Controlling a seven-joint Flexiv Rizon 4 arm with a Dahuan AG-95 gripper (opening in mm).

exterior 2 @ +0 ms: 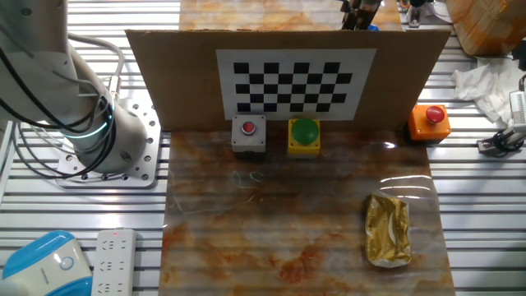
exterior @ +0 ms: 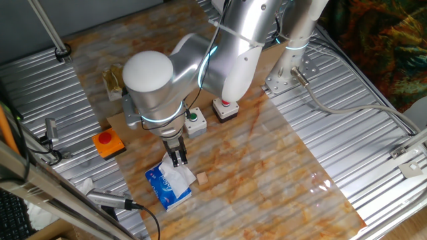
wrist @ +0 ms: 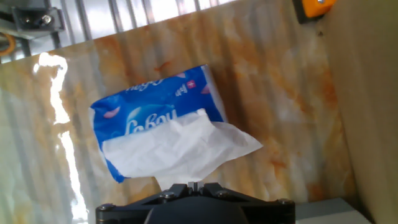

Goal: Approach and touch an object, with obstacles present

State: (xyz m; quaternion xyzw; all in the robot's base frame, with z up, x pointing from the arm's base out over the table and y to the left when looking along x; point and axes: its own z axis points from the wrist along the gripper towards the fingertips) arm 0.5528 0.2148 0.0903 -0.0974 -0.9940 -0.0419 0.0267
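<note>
Directly below the narrowly set gripper (exterior: pixel 179 159), the blue tissue pack (exterior: pixel 167 185) has a white tissue (wrist: pixel 177 149) sticking out.

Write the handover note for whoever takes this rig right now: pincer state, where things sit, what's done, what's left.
Pincer: fingers close together, holding nothing, hanging just above the blue tissue pack with a white tissue sticking out; contact cannot be confirmed.
Obstacle: the tall brown cardboard wall carrying a checkerboard sheet stands across the mat. The pincer and tissue pack are on one side of it; the grey box with a red button, the yellow box with a green button, the orange box with a red button and the crumpled gold foil packet are on the other.
Done: the approach past the wall.
Left: probably the final descent to touch.
</note>
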